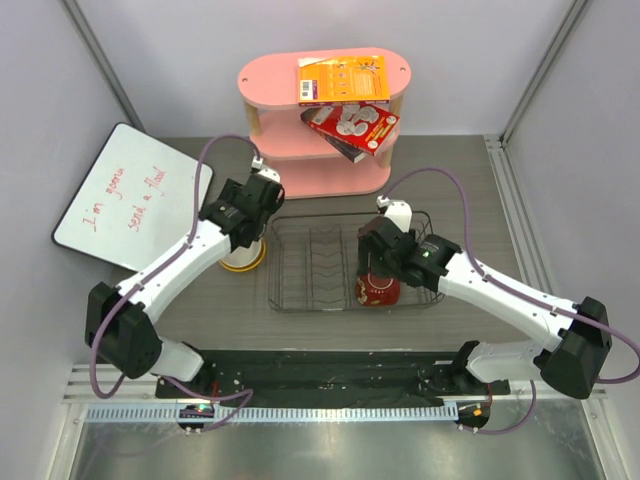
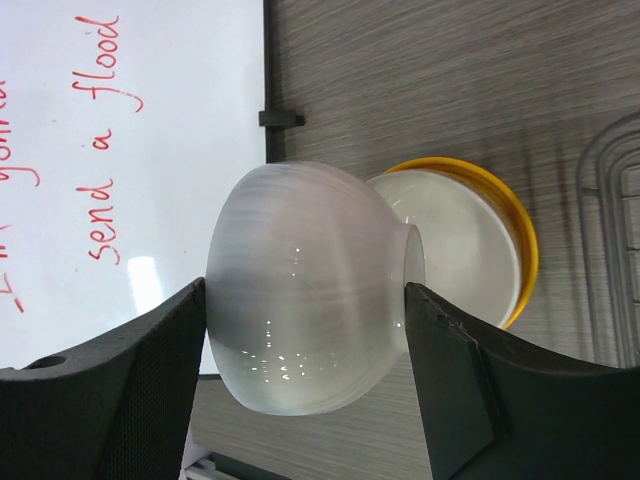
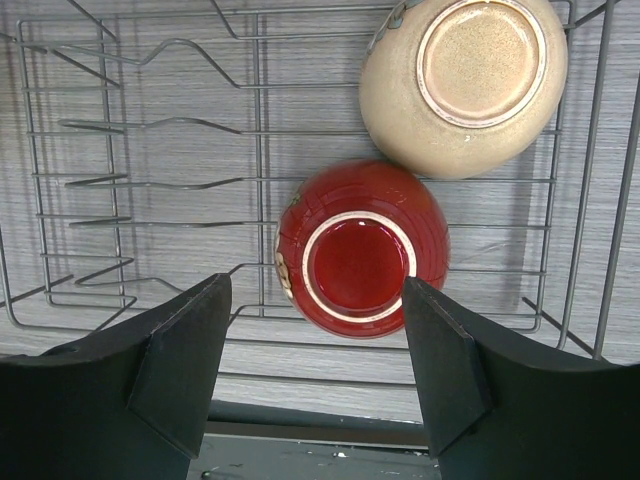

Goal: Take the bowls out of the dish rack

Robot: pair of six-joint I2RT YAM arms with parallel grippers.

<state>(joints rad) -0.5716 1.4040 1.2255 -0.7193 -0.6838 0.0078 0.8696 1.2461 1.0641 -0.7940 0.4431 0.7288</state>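
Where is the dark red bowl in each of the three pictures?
Top external: the dark red round bowl sits in the right half of the black wire dish rack, at its near edge.
Left wrist: not in it.
Right wrist: bowl central, just below the beige glazed bowl.
Shared landmark: the dish rack's wires, seen in all three.

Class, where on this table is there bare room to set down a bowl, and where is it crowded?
Bare table lies right of the dish rack, and in the strip between rack and arm bases. Crowded: between whiteboard and rack, where the yellow bowl sits, and the rack's right end, holding the red bowl and beige bowl.
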